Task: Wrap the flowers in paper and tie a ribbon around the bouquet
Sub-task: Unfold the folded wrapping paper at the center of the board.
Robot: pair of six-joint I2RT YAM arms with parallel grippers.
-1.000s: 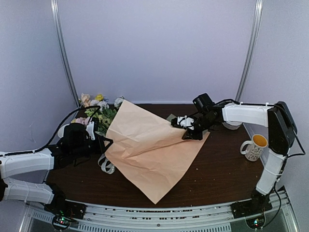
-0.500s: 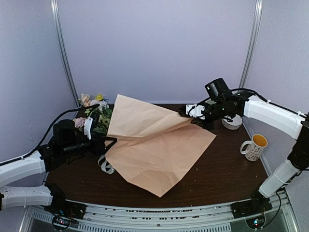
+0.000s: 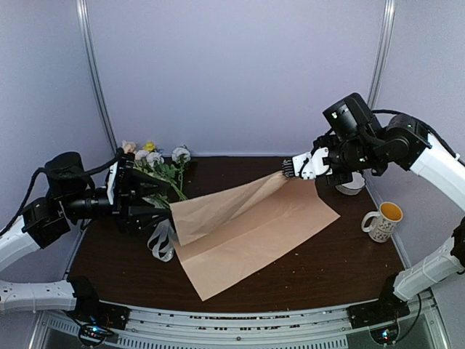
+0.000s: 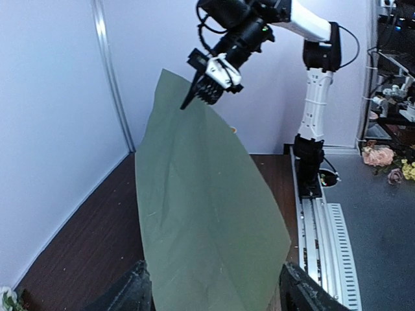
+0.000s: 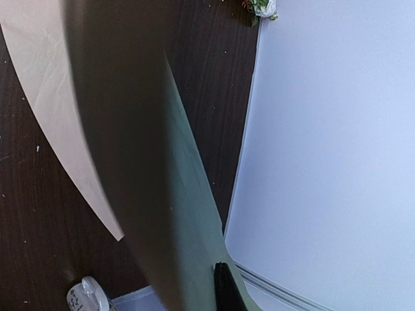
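- Right claw: closed on one corner of the paper, holding that corner raised above the table.
- Left claw: jaws spread wide, with the paper's opposite end between them.
- Paper: tan side up, green underneath. It slopes from the raised corner down to the table.
- Flowers: on the table at far left, beside the left claw.
- Ribbon: looped on the table near the left claw.

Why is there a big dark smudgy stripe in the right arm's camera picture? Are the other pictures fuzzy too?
Right wrist view: the stripe is the paper, so near the lens it goes dark and blurry; top view: sharp and evenly lit, paper held up by the right claw; left wrist view: sharp too, green side clear.
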